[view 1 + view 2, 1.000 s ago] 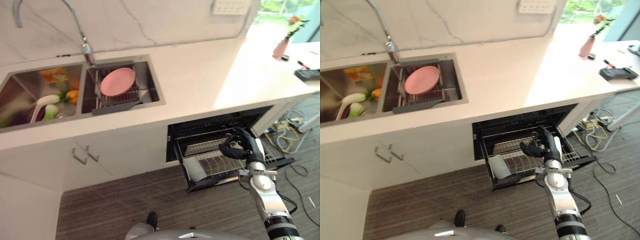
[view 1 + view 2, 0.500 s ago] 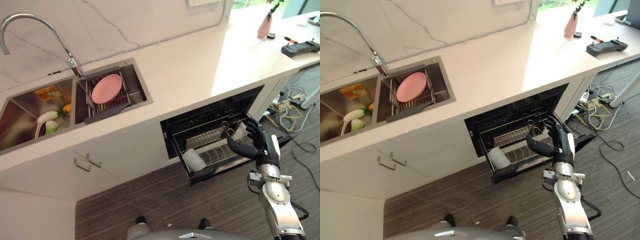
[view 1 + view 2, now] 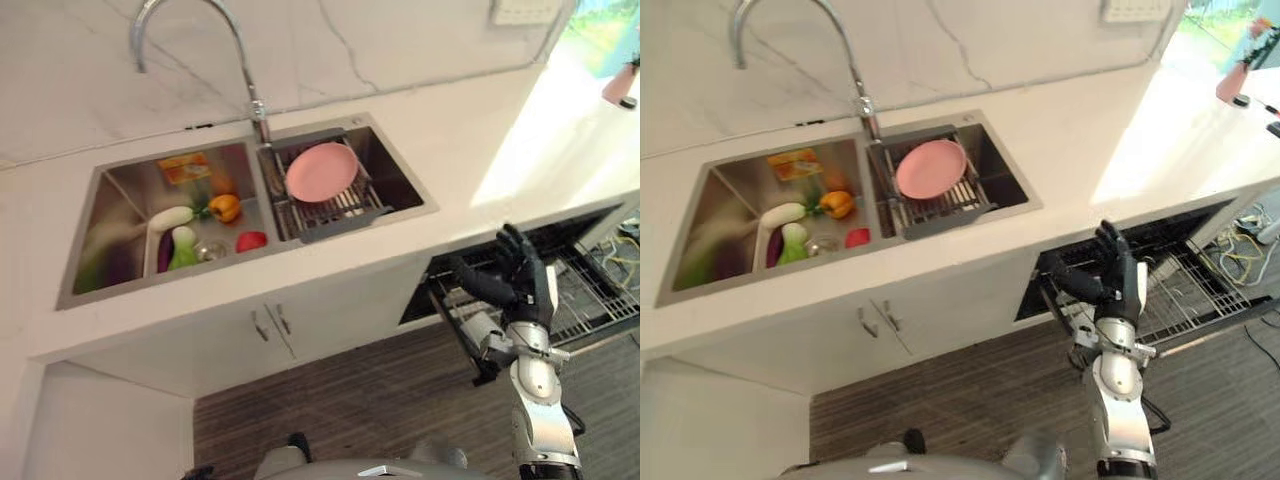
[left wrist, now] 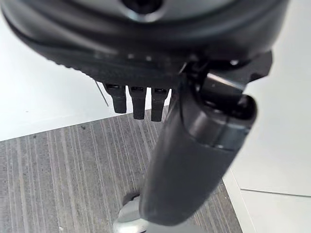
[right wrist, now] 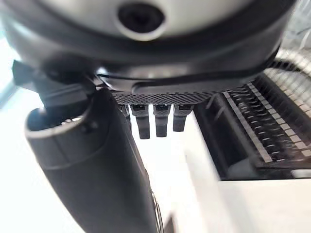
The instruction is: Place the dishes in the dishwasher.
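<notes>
The view has swung toward the sink over the last second: the double stainless-steel sink (image 3: pixel 250 215) now sits near the middle of the white stone countertop (image 3: pixel 480 150), where before it lay toward the far left, so this reads as the head turning rather than anything on the counter moving. The robot's right hand (image 3: pixel 515 285) has come up from inside the pulled-out wire dishwasher rack (image 3: pixel 1185 290), where it hovered half a second ago, and now stands in front of the counter's front edge, above the rack's near left corner, its fingers straight and spread with the thumb out to the side, holding nothing. The round pink plate (image 3: pixel 321 172), the dish to be loaded, lies untouched on the dark wire draining rack (image 3: pixel 330 208) in the sink's right basin, close to the chrome gooseneck tap (image 3: pixel 240 60). The left basin holds mixed vegetables, among them a yellow pepper (image 3: pixel 225 207) and a red tomato (image 3: pixel 251 241). The left hand (image 4: pixel 141 104) shows in its own wrist view, fingers straight and empty, over grey striped floor. By my judgement the dishwasher is ready and the robot is turning to fetch the plate; the reach from the counter's front edge across to the right basin has not begun.
</notes>
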{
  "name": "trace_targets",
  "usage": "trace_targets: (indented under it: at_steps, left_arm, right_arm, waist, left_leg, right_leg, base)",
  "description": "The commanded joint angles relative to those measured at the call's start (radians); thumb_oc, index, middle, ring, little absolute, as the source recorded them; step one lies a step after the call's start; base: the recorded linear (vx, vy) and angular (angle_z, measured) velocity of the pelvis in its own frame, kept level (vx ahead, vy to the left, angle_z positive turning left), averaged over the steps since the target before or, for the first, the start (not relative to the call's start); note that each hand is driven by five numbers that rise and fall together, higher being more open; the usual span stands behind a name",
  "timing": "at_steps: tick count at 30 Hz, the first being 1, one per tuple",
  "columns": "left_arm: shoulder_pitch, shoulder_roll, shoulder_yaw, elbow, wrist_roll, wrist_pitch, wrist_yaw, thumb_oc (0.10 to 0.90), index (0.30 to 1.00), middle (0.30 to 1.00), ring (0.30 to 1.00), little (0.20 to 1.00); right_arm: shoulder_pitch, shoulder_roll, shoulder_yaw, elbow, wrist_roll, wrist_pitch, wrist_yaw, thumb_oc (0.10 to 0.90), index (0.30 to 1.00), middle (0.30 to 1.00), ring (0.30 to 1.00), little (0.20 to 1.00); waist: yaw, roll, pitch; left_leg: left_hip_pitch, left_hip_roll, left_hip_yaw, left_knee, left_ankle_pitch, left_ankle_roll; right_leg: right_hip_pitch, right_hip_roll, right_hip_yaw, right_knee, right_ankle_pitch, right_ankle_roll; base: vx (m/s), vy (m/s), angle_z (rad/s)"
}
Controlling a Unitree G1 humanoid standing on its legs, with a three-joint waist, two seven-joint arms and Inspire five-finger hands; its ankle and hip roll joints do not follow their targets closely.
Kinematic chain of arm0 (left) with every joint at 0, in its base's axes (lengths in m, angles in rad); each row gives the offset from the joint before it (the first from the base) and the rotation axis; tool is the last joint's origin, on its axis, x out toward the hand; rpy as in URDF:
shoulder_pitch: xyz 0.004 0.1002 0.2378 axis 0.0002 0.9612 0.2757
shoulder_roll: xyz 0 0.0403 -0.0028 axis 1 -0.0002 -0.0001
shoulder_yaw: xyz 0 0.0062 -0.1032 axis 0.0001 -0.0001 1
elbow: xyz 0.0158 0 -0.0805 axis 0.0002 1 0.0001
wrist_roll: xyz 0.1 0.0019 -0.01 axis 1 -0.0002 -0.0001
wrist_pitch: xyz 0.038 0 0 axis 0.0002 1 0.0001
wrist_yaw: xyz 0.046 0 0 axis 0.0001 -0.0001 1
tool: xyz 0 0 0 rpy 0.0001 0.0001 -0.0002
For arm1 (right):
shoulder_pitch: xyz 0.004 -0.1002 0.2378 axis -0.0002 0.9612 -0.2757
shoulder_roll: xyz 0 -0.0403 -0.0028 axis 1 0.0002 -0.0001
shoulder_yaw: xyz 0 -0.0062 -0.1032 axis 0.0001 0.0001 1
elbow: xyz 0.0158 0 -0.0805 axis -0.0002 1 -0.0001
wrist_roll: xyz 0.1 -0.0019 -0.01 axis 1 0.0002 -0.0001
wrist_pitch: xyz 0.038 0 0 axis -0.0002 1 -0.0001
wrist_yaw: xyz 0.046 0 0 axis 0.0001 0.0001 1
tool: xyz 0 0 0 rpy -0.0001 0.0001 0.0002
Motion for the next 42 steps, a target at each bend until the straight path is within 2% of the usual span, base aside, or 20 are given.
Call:
trace_targets:
  at_steps: [1, 3, 7, 8, 10, 13, 16, 18, 19, 20, 21, 22, 23, 24, 27, 30, 31, 42]
  left_arm:
    - [0.026, 0.04, -0.024, 0.017, 0.035, 0.024, -0.002, 0.8, 0.9, 0.9, 0.9, 0.9]
    - [0.004, 0.03, -0.005, 0.012, 0.006, 0.024, 0.009, 0.8, 0.9, 0.9, 0.9, 0.9]
    - [-0.017, 0.011, -0.026, -0.007, -0.002, 0.019, -0.016, 0.8, 0.9, 0.9, 0.9, 0.9]
    - [-0.018, 0.004, -0.05, -0.022, 0.011, 0.014, -0.03, 0.8, 0.9, 0.9, 0.9, 0.9]
    - [-0.02, 0.001, -0.069, -0.041, 0.012, 0.013, -0.044, 0.8, 0.9, 0.9, 0.9, 0.9]
    - [-0.007, -0.001, -0.068, -0.048, -0.003, 0.015, -0.057, 0.8, 0.9, 0.9, 0.9, 0.9]
    - [0.001, -0.001, -0.07, -0.047, -0.001, 0.017, -0.062, 0.8, 0.9, 0.9, 0.9, 0.9]
    - [0.022, 0.002, -0.074, -0.028, 0.011, 0.027, -0.072, 0.8, 0.9, 0.9, 0.9, 0.9]
    - [0.022, 0.002, -0.074, -0.028, 0.011, 0.027, -0.072, 0.8, 0.9, 0.9, 0.9, 0.9]
    - [0.022, 0.001, -0.074, -0.024, 0.01, 0.03, -0.073, 0.8, 0.9, 0.9, 0.9, 0.9]
    - [0.017, -0.001, -0.073, -0.022, 0.003, 0.034, -0.07, 0.8, 0.9, 0.9, 0.9, 0.9]
    - [0.015, -0.006, -0.072, -0.021, -0.001, 0.035, -0.069, 0.8, 0.9, 0.9, 0.9, 0.9]
    - [0.008, -0.014, -0.067, -0.009, -0.013, 0.036, -0.061, 0.8, 0.9, 0.9, 0.9, 0.9]
    - [0.008, -0.022, -0.071, -0.011, -0.014, 0.033, -0.057, 0.8, 0.9, 0.9, 0.9, 0.9]
    - [0.015, -0.036, -0.089, -0.008, 0.019, 0.025, -0.053, 0.8, 0.9, 0.9, 0.9, 0.9]
    - [0.021, -0.036, -0.099, -0.034, 0.044, 0.018, -0.039, 0.8, 0.9, 0.9, 0.9, 0.9]
    - [0.022, -0.029, -0.101, -0.06, 0.05, 0.011, -0.025, 0.8, 0.9, 0.9, 0.9, 0.9]
    - [0.028, -0.013, -0.093, -0.093, 0.059, -0.004, 0.004, 0.8, 0.9, 0.9, 0.9, 0.9]
  right_arm:
    - [-0.134, -0.128, -0.149, -0.128, 0.017, -0.183, -0.073, 0.8, 0.9, 0.9, 0.9, 0.9]
    - [-0.143, -0.116, -0.138, -0.188, 0.022, -0.194, -0.068, 0.8, 0.9, 0.9, 0.9, 0.9]
    - [-0.123, -0.123, -0.065, -0.2, 0.045, -0.175, -0.01, 0.8, 0.9, 0.9, 0.9, 0.9]
    - [-0.101, -0.137, -0.027, -0.179, 0.071, -0.156, 0.037, 0.8, 0.9, 0.9, 0.9, 0.9]
    - [-0.073, -0.153, 0.012, -0.148, 0.114, -0.129, 0.092, 0.8, 0.9, 0.9, 0.9, 0.9]
    - [-0.041, -0.192, 0.051, -0.121, 0.149, -0.099, 0.158, 0.8, 0.9, 0.9, 0.9, 0.9]
    - [-0.033, -0.204, 0.054, -0.115, 0.152, -0.088, 0.175, 0.8, 0.9, 0.9, 0.9, 0.9]
    - [-0.007, -0.221, 0.06, -0.098, 0.175, -0.075, 0.211, 0.8, 0.9, 0.9, 0.9, 0.9]
    - [-0.007, -0.221, 0.06, -0.098, 0.175, -0.075, 0.211, 0.8, 0.9, 0.9, 0.9, 0.9]
    - [-0.004, -0.228, 0.063, -0.094, 0.187, -0.071, 0.219, 0.8, 0.9, 0.9, 0.9, 0.9]
    - [-0.002, -0.237, 0.06, -0.091, 0.191, -0.07, 0.221, 0.8, 0.9, 0.9, 0.9, 0.9]
    - [0.0, -0.241, 0.057, -0.085, 0.186, -0.065, 0.222, 0.8, 0.9, 0.9, 0.9, 0.9]
    - [0.004, -0.251, 0.047, -0.072, 0.166, -0.062, 0.211, 0.8, 0.9, 0.9, 0.9, 0.9]
    - [0.0, -0.255, 0.045, -0.064, 0.153, -0.062, 0.2, 0.8, 0.9, 0.9, 0.9, 0.9]
    - [-0.018, -0.257, 0.051, -0.03, 0.121, -0.066, 0.201, 0.8, 0.9, 0.9, 0.9, 0.9]
    - [-0.025, -0.265, 0.047, -0.014, 0.074, -0.072, 0.191, 0.8, 0.9, 0.9, 0.9, 0.9]
    - [-0.034, -0.267, 0.046, -0.001, 0.038, -0.074, 0.182, 0.8, 0.9, 0.9, 0.9, 0.9]
    - [-0.13, -0.342, 0.098, 0.059, -0.112, -0.072, 0.183, 0.8, 0.9, 0.9, 0.9, 0.9]
  waist:
    - [-0.033, -0.002, -0.019]
    - [-0.049, -0.018, -0.016]
    - [-0.06, -0.031, -0.014]
    - [-0.063, -0.041, -0.016]
    - [-0.062, -0.051, -0.022]
    - [-0.057, -0.053, -0.043]
    - [-0.057, -0.053, -0.051]
    - [-0.057, -0.053, -0.066]
    - [-0.057, -0.053, -0.066]
    - [-0.054, -0.059, -0.062]
    - [-0.052, -0.067, -0.05]
    - [-0.052, -0.074, -0.045]
    - [-0.045, -0.086, -0.044]
    - [-0.037, -0.087, -0.042]
    - [-0.031, -0.069, -0.051]
    - [-0.028, -0.055, -0.073]
    - [-0.022, -0.048, -0.087]
    - [0.02, -0.056, -0.105]
  left_leg:
    - [-0.008, 0.01, 0.012, 0.016, -0.04, -0.031]
    - [0.016, -0.019, -0.016, 0.029, -0.064, -0.02]
    - [0.041, -0.033, -0.034, 0.036, -0.083, -0.016]
    - [0.054, -0.044, -0.043, 0.044, -0.099, -0.014]
    - [0.063, -0.046, -0.056, 0.057, -0.115, -0.019]
    - [0.075, -0.02, -0.072, 0.062, -0.118, -0.041]
    - [0.08, -0.005, -0.077, 0.06, -0.115, -0.05]
    - [0.088, 0.049, -0.092, 0.083, -0.095, -0.08]
    - [0.088, 0.049, -0.092, 0.083, -0.095, -0.08]
    - [0.068, 0.052, -0.095, 0.137, -0.084, -0.089]
    - [0.012, 0.05, -0.107, 0.247, -0.073, -0.098]
    - [-0.023, 0.048, -0.096, 0.288, -0.065, -0.099]
    - [-0.085, 0.054, -0.063, 0.246, -0.056, -0.093]
    - [-0.107, 0.05, -0.06, 0.215, -0.051, -0.089]
    - [-0.062, 0.059, -0.035, 0.102, -0.032, -0.089]
    - [-0.025, 0.041, -0.035, 0.022, -0.018, -0.082]
    - [0.029, 0.031, -0.017, -0.059, 0.002, -0.082]
    - [0.089, 0.01, -0.015, -0.079, -0.029, -0.064]
  right_leg:
    - [0.021, 0.03, 0.06, -0.149, 0.03, 0.029]
    - [-0.015, 0.062, 0.15, -0.243, 0.086, 0.051]
    - [-0.03, 0.069, 0.172, -0.273, 0.123, 0.064]
    - [-0.015, 0.071, 0.185, -0.274, 0.124, 0.063]
    - [-0.001, 0.079, 0.206, -0.271, 0.111, 0.06]
    - [0.019, 0.096, 0.189, -0.266, 0.087, 0.046]
    - [0.024, 0.107, 0.183, -0.261, 0.073, 0.039]
    - [0.042, 0.157, 0.171, -0.227, 0.007, 0.003]
    - [0.042, 0.157, 0.171, -0.227, 0.007, 0.003]
    - [0.054, 0.165, 0.168, -0.224, -0.005, -0.007]
    - [0.068, 0.162, 0.158, -0.224, -0.011, -0.019]
    - [0.08, 0.157, 0.147, -0.23, -0.017, -0.024]
    - [0.106, 0.143, 0.123, -0.252, -0.029, -0.023]
    - [0.119, 0.14, 0.122, -0.263, -0.025, -0.019]
    - [0.137, 0.149, 0.121, -0.279, -0.021, -0.008]
    - [0.136, 0.146, 0.122, -0.292, -0.01, 0.0]
    - [0.141, 0.14, 0.117, -0.306, 0.002, 0.008]
    - [0.193, 0.12, 0.119, -0.352, 0.02, 0.03]
  base:
    - [0.13, 0.066, 0.27]
    - [0.18, 0.035, 0.25]
    - [0.18, -0.009, 0.27]
    - [0.21, -0.067, 0.12]
    - [0.19, -0.099, 0.2]
    - [0.16, -0.148, 0.28]
    - [0.12, -0.145, 0.22]
    - [0.22, -0.305, 0.33]
    - [0.13, -0.212, 0.29]
    - [0.03, -0.136, 0.24]
    - [0.03, -0.167, 0.35]
    - [0.01, -0.113, 0.46]
    - [0.01, -0.039, 0.44]
    - [0.05, 0.009, 0.59]
    - [0.08, 0.059, 0.12]
    - [0.09, 0.099, -0.18]
    - [0.08, 0.097, -0.22]
    - [0.06, 0.031, -0.06]
